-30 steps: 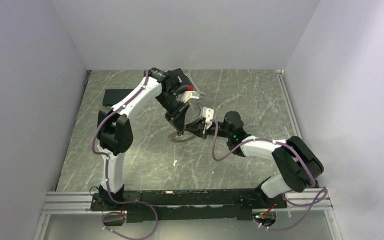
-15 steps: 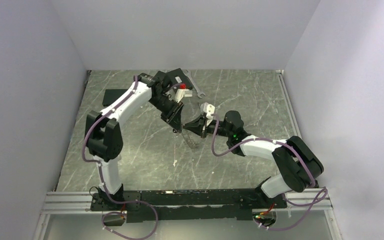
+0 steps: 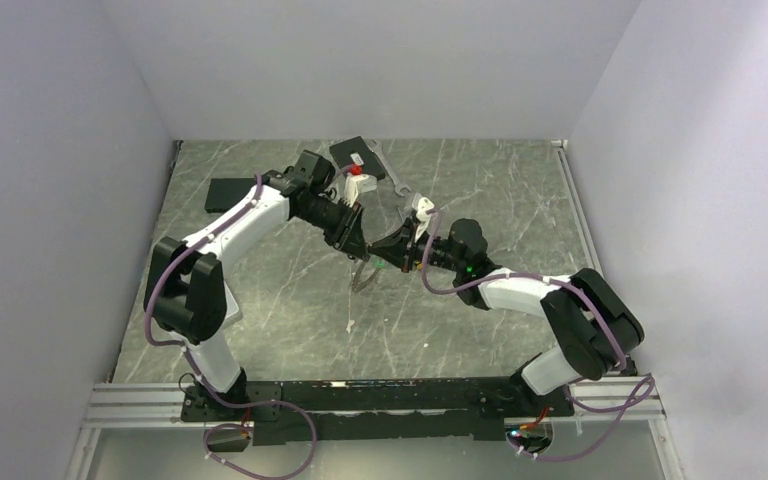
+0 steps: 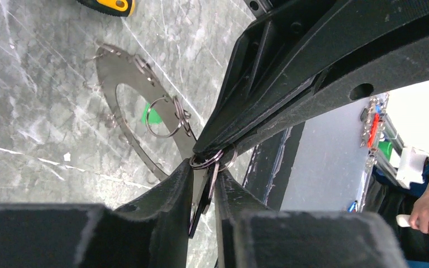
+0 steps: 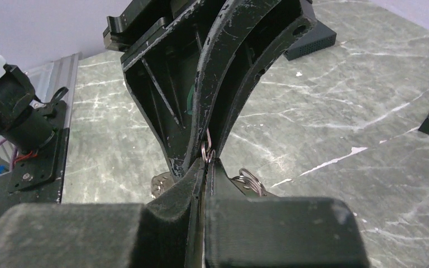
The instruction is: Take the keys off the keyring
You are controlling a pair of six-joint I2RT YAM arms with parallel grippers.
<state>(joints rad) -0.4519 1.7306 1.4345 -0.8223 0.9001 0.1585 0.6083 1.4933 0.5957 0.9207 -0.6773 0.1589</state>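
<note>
Left hand: Your left hand (image 4: pixel 204 174) is almost closed, with only a thin gap. It pinches the flat keys (image 4: pixel 201 194), which stand edge-on between its fingers.
Keyring: The keyring (image 4: pixel 117 64) runs away from the left fingertips, tilted, with its far side low over the surface (image 4: pixel 28 111). I cannot tell if it touches there. The green tag (image 4: pixel 153 115) shows inside the hoop, a little beyond those fingertips.
Right hand: Your right hand (image 5: pixel 208 161) is closed and meets the left one tip to tip. It seems to nip the hoop's rim at a small split ring (image 5: pixel 206 151). How much metal is inside the grip I cannot tell.
Change: One second ago the left hand reached down from above, and the hoop lay low under it. Now the left wrist has dropped and turned. The two hands face each other, and the hoop hangs below the point where they meet.
Meaning: In my judgement both grips are now set for pulling apart, but no key is free yet.
Risk: If you pull straight, the key may only drag the whole hoop. The thin rim could also slip out of the right hand.
</note>
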